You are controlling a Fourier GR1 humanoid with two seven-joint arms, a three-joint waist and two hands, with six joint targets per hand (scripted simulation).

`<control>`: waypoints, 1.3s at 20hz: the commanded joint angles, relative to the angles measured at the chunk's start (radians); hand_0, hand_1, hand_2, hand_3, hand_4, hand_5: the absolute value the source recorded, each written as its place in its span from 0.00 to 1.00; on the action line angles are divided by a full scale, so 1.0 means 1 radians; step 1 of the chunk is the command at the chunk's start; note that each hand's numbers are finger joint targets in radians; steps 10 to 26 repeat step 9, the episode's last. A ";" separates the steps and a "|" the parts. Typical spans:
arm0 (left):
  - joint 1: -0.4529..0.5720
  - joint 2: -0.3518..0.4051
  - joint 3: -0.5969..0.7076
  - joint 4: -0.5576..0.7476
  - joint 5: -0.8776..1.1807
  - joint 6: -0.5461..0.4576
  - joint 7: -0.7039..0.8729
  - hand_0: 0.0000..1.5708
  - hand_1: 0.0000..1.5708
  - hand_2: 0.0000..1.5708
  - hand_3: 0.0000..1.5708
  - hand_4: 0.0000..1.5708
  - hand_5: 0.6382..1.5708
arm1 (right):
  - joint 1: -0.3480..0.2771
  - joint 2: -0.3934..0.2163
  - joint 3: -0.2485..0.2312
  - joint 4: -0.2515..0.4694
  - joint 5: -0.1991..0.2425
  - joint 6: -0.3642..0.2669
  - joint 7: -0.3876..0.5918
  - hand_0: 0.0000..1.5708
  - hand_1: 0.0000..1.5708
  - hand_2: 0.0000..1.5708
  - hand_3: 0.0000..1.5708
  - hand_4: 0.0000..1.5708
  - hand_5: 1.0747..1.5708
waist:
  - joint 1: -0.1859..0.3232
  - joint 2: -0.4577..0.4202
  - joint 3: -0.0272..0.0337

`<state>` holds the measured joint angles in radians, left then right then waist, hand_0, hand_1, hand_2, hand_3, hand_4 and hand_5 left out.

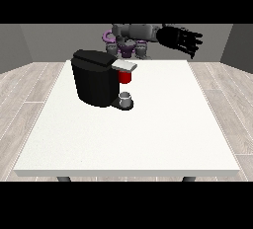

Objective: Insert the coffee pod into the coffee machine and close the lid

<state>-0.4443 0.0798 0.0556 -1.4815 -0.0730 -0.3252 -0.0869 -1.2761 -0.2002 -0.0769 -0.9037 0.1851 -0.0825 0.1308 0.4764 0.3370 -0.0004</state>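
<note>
A black coffee machine (94, 79) stands on the white table (148, 139), left of its middle. Its grey lid (124, 65) lies low over a red part (125, 77) at the machine's front, which may be the coffee pod. A small grey cup (126, 97) sits on the machine's base below it. The hand at the view's right (182, 40) hangs high above the table's far right, well away from the machine, fingers straight and pointing to the right, holding nothing. The other hand does not show.
The robot's grey and purple body (129, 38) stands behind the table's far edge. Wooden floor (24, 99) surrounds the table. Bare table surface stretches in front of and to the right of the machine.
</note>
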 commanded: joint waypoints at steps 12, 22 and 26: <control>0.158 0.053 0.111 0.095 0.043 0.009 -0.029 0.00 0.00 0.00 0.00 0.17 1.00 | 0.288 0.197 0.149 -0.092 -0.067 0.051 -0.229 0.00 0.00 0.00 0.00 0.17 1.00 | -0.205 -0.188 0.0003; 0.158 0.053 0.111 0.095 0.043 0.009 -0.029 0.00 0.00 0.00 0.00 0.17 1.00 | 0.288 0.197 0.149 -0.092 -0.067 0.051 -0.229 0.00 0.00 0.00 0.00 0.17 1.00 | -0.205 -0.188 0.0003; 0.158 0.053 0.111 0.095 0.043 0.009 -0.029 0.00 0.00 0.00 0.00 0.17 1.00 | 0.288 0.197 0.149 -0.092 -0.067 0.051 -0.229 0.00 0.00 0.00 0.00 0.17 1.00 | -0.205 -0.188 0.0003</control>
